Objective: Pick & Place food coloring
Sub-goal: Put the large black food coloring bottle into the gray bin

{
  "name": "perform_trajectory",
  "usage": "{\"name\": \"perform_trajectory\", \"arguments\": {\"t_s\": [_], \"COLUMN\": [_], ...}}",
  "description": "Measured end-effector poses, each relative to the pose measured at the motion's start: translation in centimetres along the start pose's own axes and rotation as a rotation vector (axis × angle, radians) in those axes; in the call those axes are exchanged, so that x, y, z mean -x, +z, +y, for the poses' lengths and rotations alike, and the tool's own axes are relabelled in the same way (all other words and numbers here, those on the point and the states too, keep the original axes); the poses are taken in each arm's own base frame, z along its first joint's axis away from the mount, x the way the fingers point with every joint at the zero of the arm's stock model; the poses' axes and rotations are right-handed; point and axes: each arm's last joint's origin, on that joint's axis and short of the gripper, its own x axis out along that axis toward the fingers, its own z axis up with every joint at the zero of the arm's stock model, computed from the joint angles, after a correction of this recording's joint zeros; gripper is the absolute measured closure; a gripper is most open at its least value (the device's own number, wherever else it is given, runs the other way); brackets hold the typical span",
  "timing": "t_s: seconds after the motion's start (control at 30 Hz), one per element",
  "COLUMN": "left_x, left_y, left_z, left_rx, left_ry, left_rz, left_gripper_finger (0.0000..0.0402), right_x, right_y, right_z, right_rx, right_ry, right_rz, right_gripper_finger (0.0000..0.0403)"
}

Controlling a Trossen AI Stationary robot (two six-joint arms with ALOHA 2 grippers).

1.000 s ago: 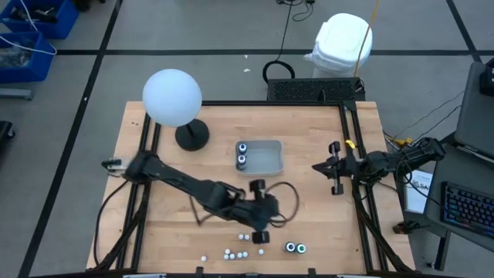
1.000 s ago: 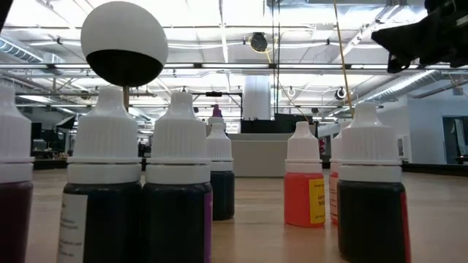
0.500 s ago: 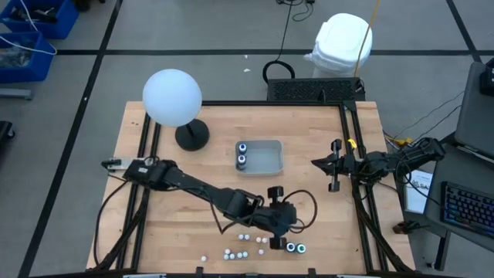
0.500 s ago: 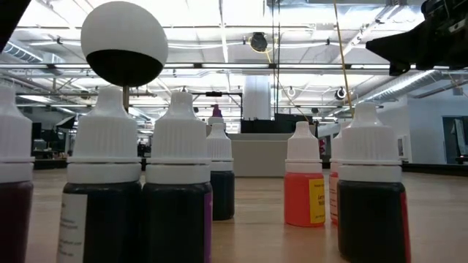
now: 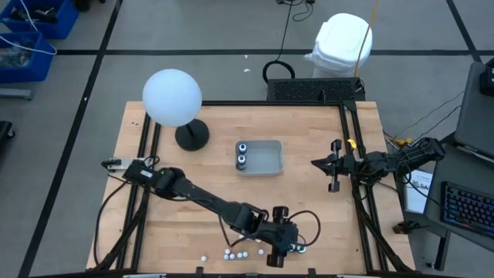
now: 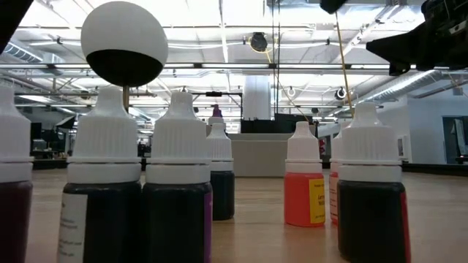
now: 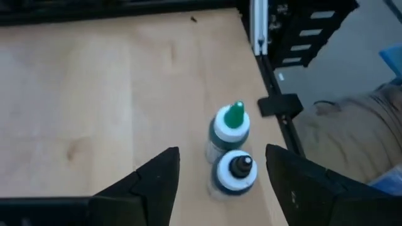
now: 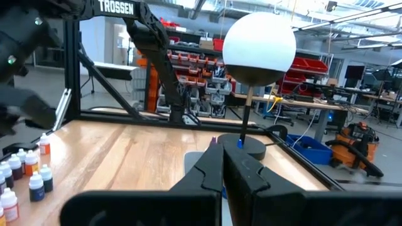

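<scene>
A robotics lab: red parts bins [image 8: 286,66], workbenches [image 8: 314,103], exposed ceiling ducts [image 6: 219,66].

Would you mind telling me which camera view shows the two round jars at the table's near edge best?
The left wrist view: both round jars sit large between the left gripper's open fingers, one green-tipped, one dark-tipped. The high view shows them tiny, partly under that gripper. I cannot pick them out in the low and right wrist views.
</scene>
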Motion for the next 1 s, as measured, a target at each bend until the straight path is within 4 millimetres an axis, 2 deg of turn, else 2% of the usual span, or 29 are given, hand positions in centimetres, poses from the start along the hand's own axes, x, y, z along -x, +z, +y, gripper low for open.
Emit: {"name": "perform_trajectory", "arguments": {"t_s": [0.13,0.5,0.8,1.0], "left_x": [-0.7,-0.7,-2.5,-2.8], "left_y": [-0.5,-0.6,-2.5,-2.8], "left_z": [-0.1,-0.6,-0.6,-0.6], "left_rx": [0.013,0.033,0.045,0.047], "left_ry": [-0.029,-0.019,-0.037,-0.056], "left_rz": [0.026,0.005,0.001,-0.007], "left_gripper_finger": [0.016,0.016,0.016,0.016], "right_x": [0.0,0.0,0.0,0.0], "right_y": [0.0,0.0,0.0,0.0], "right_z": [0.0,0.0,0.0,0.0], "right_rx": [0.0,0.003,0.005,0.006], "right_ry": [0.0,0.0,0.0,0.001], "right_rz": [-0.001,-0.001,-0.001,0.002], "right_gripper_finger": [0.0403,0.0403,0.0403,0.0403]}}
